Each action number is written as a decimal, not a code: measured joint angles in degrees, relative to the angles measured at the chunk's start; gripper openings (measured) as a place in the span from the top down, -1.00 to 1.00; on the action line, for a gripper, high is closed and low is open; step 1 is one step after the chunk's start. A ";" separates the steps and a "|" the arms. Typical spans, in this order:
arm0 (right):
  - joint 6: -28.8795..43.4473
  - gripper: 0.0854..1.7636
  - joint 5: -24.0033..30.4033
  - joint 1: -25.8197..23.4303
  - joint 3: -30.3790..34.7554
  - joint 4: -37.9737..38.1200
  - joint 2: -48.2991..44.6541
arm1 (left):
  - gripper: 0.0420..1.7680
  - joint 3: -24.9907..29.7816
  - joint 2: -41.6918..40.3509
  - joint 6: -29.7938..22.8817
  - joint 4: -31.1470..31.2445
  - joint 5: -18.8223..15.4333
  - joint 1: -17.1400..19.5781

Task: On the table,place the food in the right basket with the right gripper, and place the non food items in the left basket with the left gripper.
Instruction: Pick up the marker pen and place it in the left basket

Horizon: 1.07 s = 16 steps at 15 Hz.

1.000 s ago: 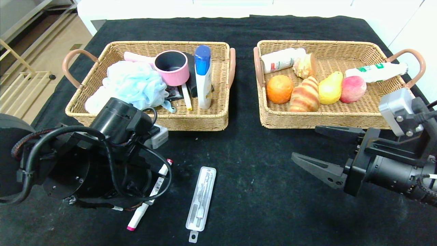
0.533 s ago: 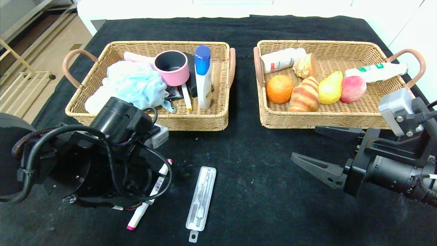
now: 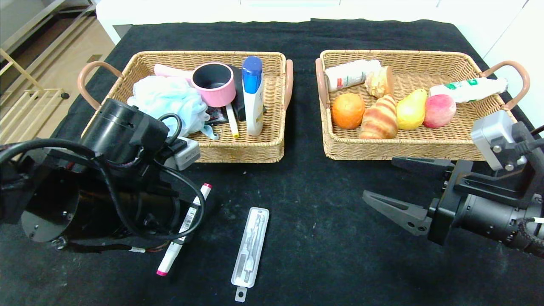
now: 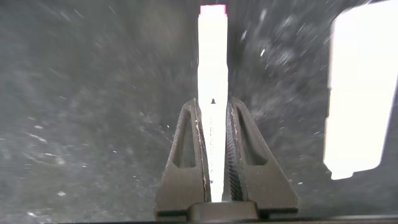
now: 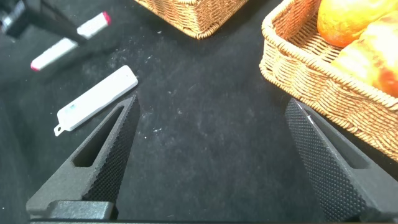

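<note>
The left end effector (image 4: pixel 212 155) is clamped on a white marker pen with pink caps (image 3: pixel 182 229), its two black fingers pinching the barrel near its middle, as the left wrist view shows. In the head view the marker sits low over the black-clothed desk (image 3: pixel 323 221), in front of the left wicker basket with brown handles (image 3: pixel 238 151); whether it has fully cleared the cloth cannot be told.

The step in hand looks like carrying the marker to that basket. To do it well, the arm should rise enough for both hanging ends to pass over the near rim, since the pen could swing or catch on the wicker. The basket already holds a pale blue bath pouf (image 3: pixel 163 104), a pink mug (image 3: pixel 213 83) and a white bottle with a blue cap (image 3: pixel 253 95), so a low release is safest.

A clear flat plastic pack (image 3: pixel 251 246) lies on the desk just beside the marker and is likely next.

The right end effector (image 3: pixel 410 187) hovers with jaws spread wide, empty, in front of the right wicker basket (image 3: pixel 403 146).
</note>
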 joint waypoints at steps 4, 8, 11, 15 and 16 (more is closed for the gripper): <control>0.00 -0.94 0.02 0.06 0.00 0.05 0.00 | 0.73 -3.86 -1.60 -0.24 -0.07 1.55 0.00; 0.00 -0.94 0.00 0.06 0.01 0.02 0.02 | 0.73 -9.18 -2.56 -0.38 -0.51 3.58 1.56; 0.02 -0.94 0.00 0.22 0.15 0.02 0.09 | 0.73 -14.20 -2.47 -0.24 -0.90 3.73 2.72; 0.02 -0.94 0.02 0.39 0.23 0.02 0.20 | 0.73 -17.13 -0.62 0.20 -10.85 3.61 3.30; 0.02 -0.94 0.02 0.39 0.23 0.02 0.22 | 0.73 -17.76 0.17 0.33 -12.34 3.61 3.57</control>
